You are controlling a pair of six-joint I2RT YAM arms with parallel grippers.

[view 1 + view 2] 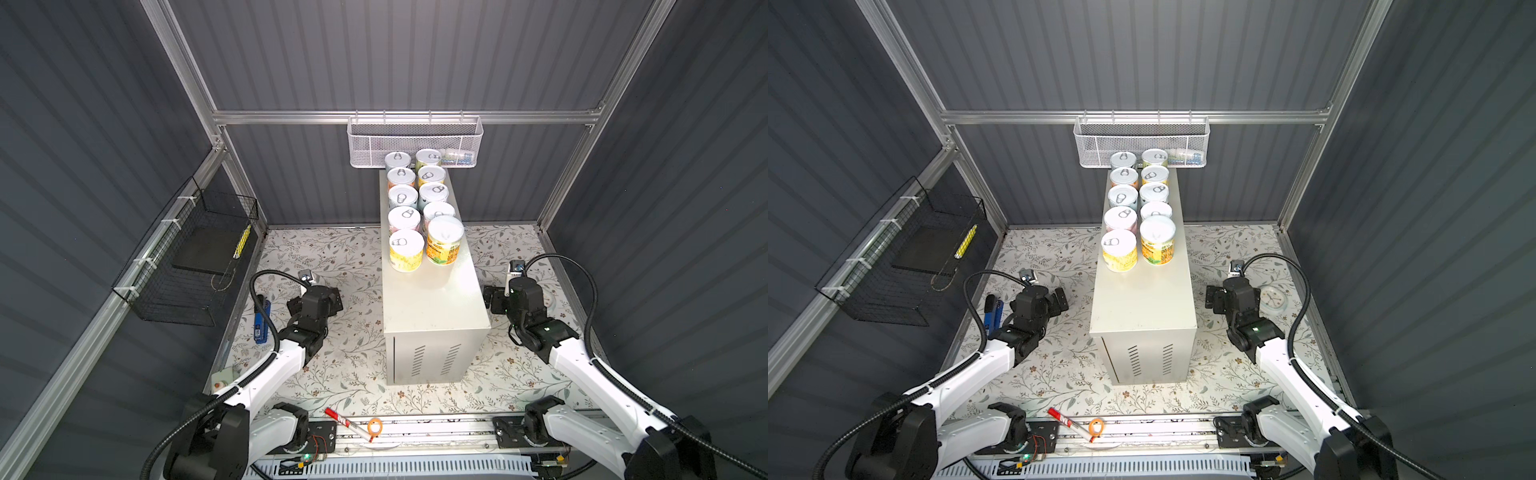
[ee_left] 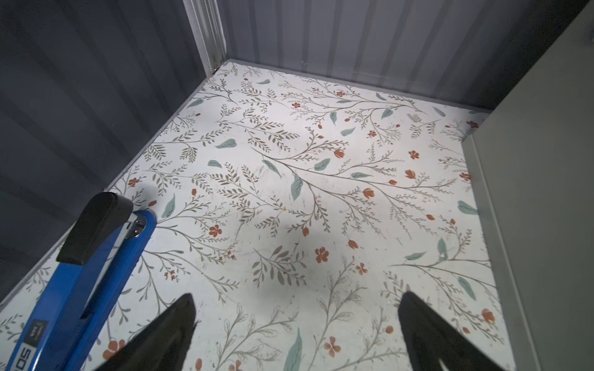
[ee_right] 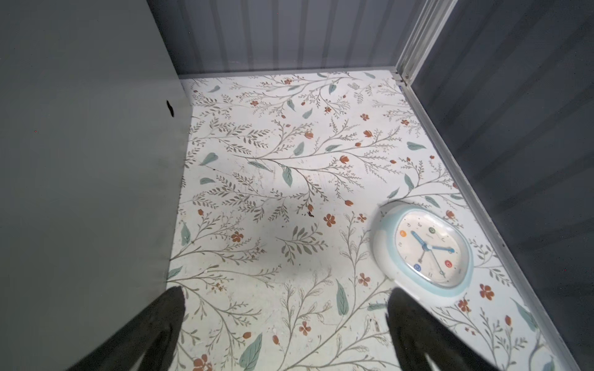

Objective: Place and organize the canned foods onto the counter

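All 10 cans stand in 2 rows on the counter, at its far half (placing seems finished). The left gripper and right gripper hang spread, empty, beside it; next I expect only resting.

Ten canned foods stood on the counter, in two rows of five. One clock lay right of the counter, one blue stapler left of it, and one red marker and one orange ring lay before it.
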